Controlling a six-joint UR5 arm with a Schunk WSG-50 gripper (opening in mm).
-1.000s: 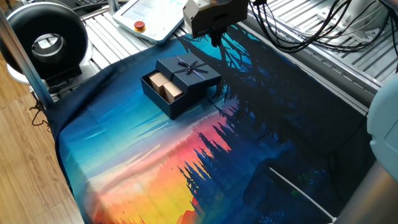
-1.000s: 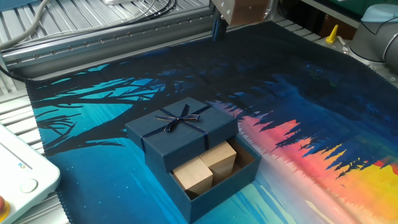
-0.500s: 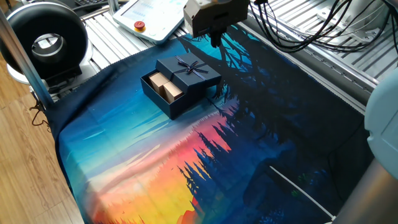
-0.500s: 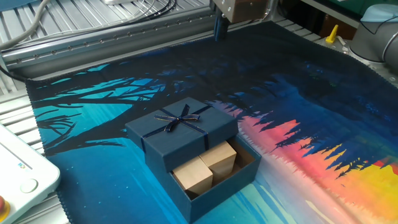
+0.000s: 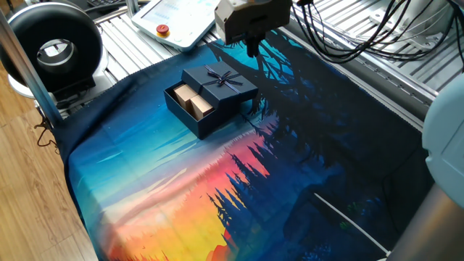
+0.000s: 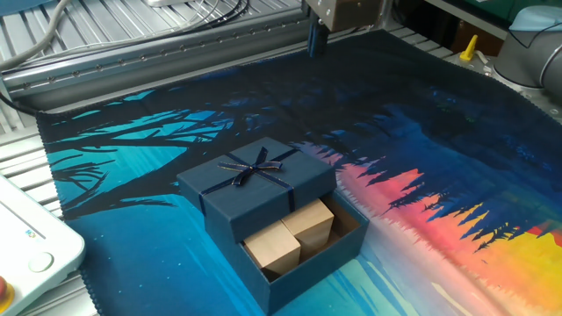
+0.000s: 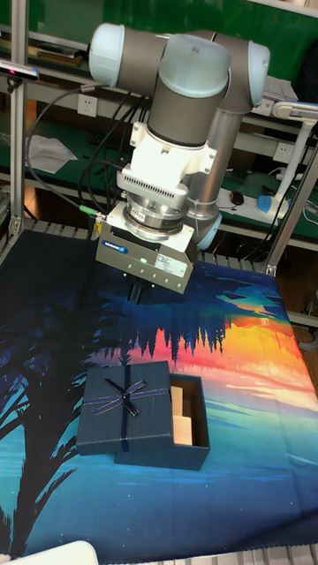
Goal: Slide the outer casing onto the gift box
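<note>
A printed cloth (image 5: 181,181) with a sunset and dark pine shapes covers the table, and everything on it sits on that cloth.

The arm (image 7: 190,84) stands over the far part of the cloth in the tall fixed view, its wrist pointing straight down. Its gripper (image 7: 140,290) hangs in the air above the cloth, well apart from the box and behind it in that view. Only a short dark tip shows below the grey body; the fingers are drawn nearly together. It holds nothing. In one fixed view the gripper (image 5: 251,49) is just past the bow end of the casing, raised clear of it; in the other fixed view its tip (image 6: 313,39) shows near the top edge.

The casing (image 6: 255,180), navy with a thin ribbon bow on top, lies flat and sits partly over the box (image 6: 320,250), covering roughly half of it. The two together make a rectangle whose long axis runs from the covered end to the open end. In the tall fixed view the casing (image 7: 124,410) is at the left and the open end of the box (image 7: 199,424) points right.

Two tan blocks (image 6: 294,233) stand side by side in the uncovered part, touching each other, with their inner ends under the casing's edge.
</note>
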